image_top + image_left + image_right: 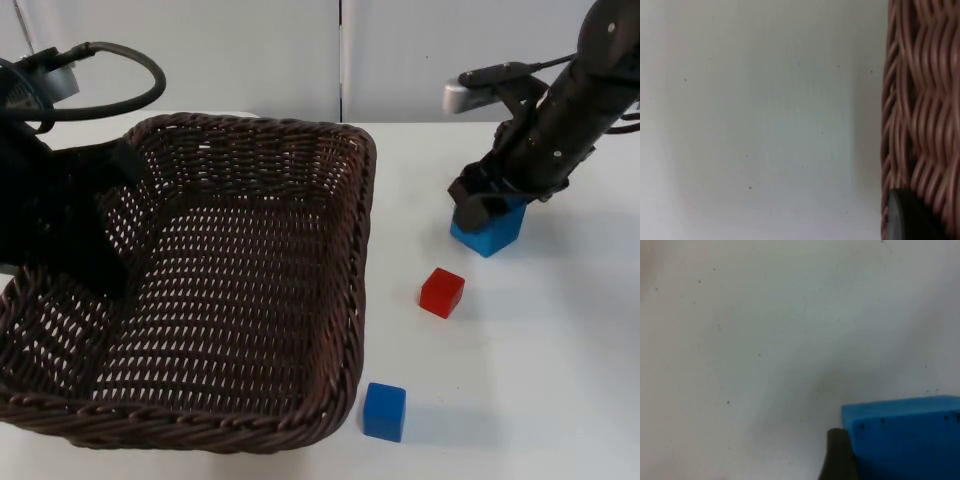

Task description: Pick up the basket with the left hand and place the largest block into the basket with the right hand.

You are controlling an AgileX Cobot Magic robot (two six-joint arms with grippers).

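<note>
While left gripper (110,160) clasps basket (250,150), right gripper (480,205) sits down over corner-forward blue block (495,232).

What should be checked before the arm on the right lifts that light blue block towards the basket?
1. Right hand on the largest block: ok, it sits down over the light blue block, a fingertip against its side.
2. Grip firm: cannot tell, the other finger is hidden.
3. Left hand on the basket: ok, its fingertip is at the woven wall.
4. Basket lifted off the table: cannot tell.
5. Basket open to receive: ok, nothing lies inside.
6. Path: ok, the red block and small blue block lie low on the table.
</note>
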